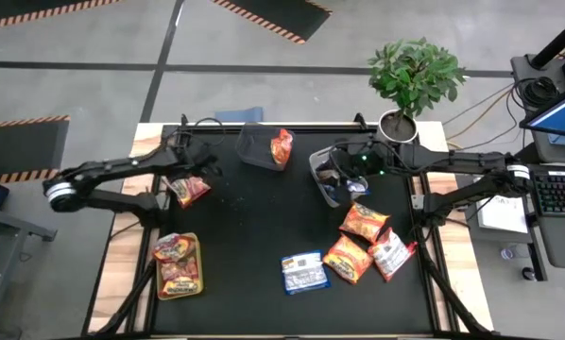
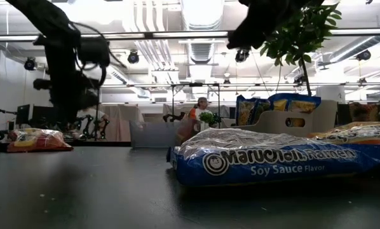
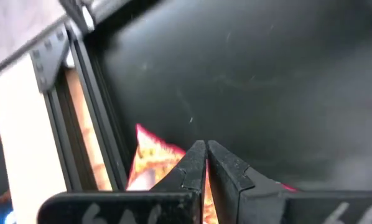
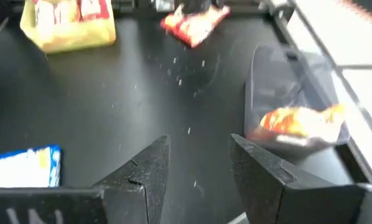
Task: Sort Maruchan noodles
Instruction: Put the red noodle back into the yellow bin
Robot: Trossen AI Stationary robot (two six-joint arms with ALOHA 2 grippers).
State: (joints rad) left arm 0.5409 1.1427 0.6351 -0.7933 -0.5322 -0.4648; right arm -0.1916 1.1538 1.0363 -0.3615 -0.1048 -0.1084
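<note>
Holding red packets [image 1: 179,263]: a yellow-green bin [image 1: 179,290]. One orange packet [image 1: 281,146] in the grey bin [image 1: 256,151]; blue packets [image 1: 336,188] in another [image 1: 318,168]. Left tool [image 1: 190,185] shut, empty, above a red packet [image 1: 188,191]; right tool [image 1: 342,173] parted, empty. More packets [image 1: 363,244] loose on surface [image 1: 254,217].

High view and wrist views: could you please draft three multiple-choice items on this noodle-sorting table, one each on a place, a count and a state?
1. The yellow-green plastic bin stands:
A on the left arm's side; B on the right arm's side; C mid-table.
2. Crinkly plastic noodle packets lying loose on the black table top, outside bins and grippers:
A two; B five; C seven.
3. The right gripper is:
A shut on a packet; B open and empty; C out of view.

Key:
1 A, the bin sits near the left arm.
2 B, two orange packets, one white-and-red packet, one blue packet and one red packet.
3 B, its wrist view shows parted fingers with nothing between.
</note>
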